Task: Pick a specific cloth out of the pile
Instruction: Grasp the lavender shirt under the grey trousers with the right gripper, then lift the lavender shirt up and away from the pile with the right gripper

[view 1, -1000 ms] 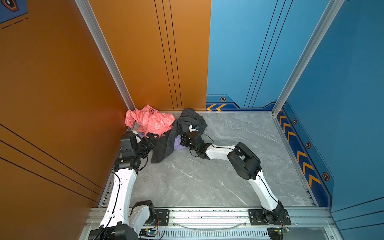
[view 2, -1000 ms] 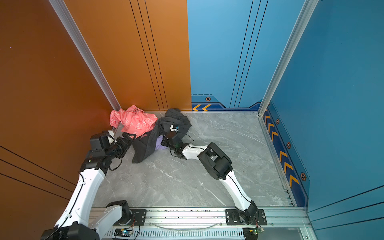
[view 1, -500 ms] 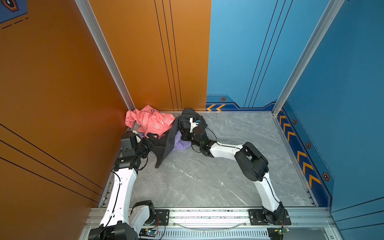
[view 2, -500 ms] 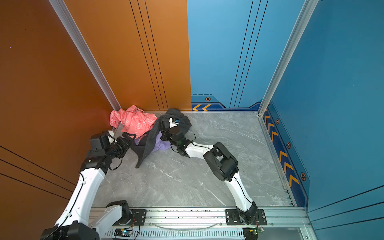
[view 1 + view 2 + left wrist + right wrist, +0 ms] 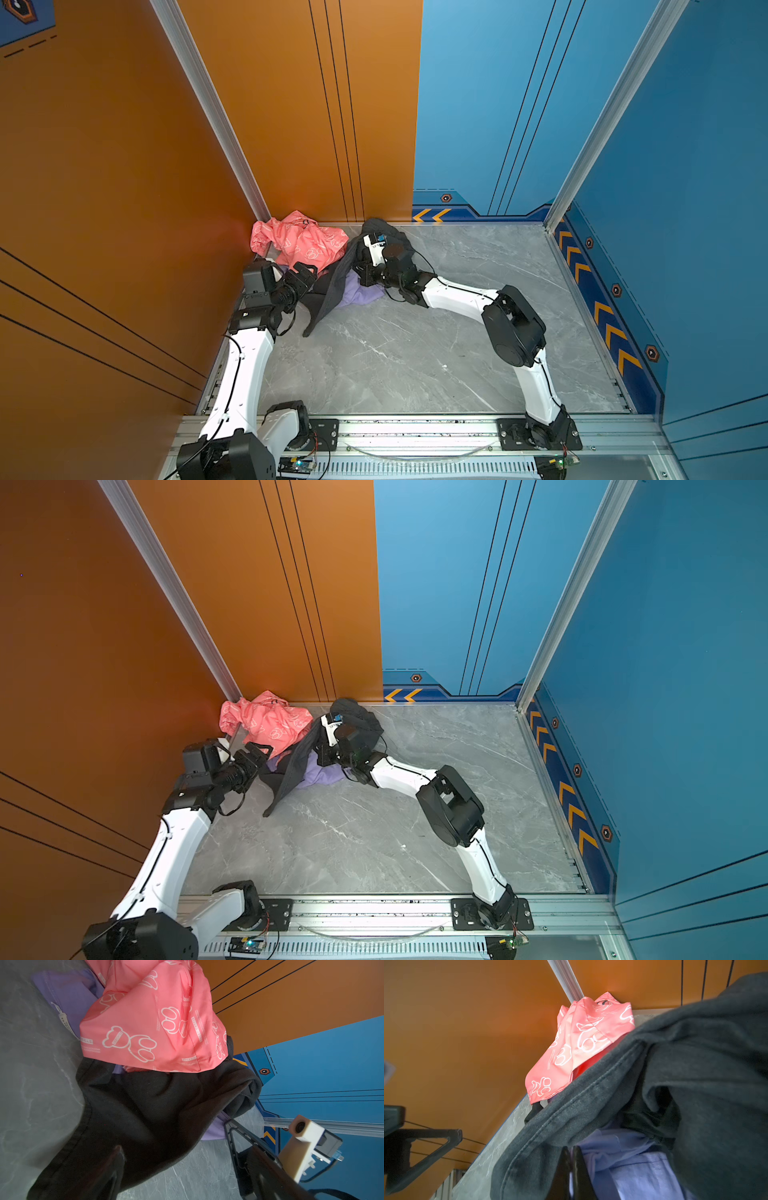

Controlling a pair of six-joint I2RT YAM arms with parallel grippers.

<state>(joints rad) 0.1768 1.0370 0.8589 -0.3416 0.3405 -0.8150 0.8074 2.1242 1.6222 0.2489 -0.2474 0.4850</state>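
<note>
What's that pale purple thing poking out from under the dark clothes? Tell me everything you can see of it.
The lavender cloth is plain, thin, soft-looking fabric, crumpled and mostly buried. The dark grey garment lies across it and the coral-pink garment covers another part, where a white tag shows on its edge. One rumpled lobe rests on the grey marbled tabletop. The right gripper is shut, seemingly pinching a fold of it.

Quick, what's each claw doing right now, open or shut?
Left gripper: open, holding nothing.
Right gripper: closed, apparently pinching the lavender cloth.
</note>
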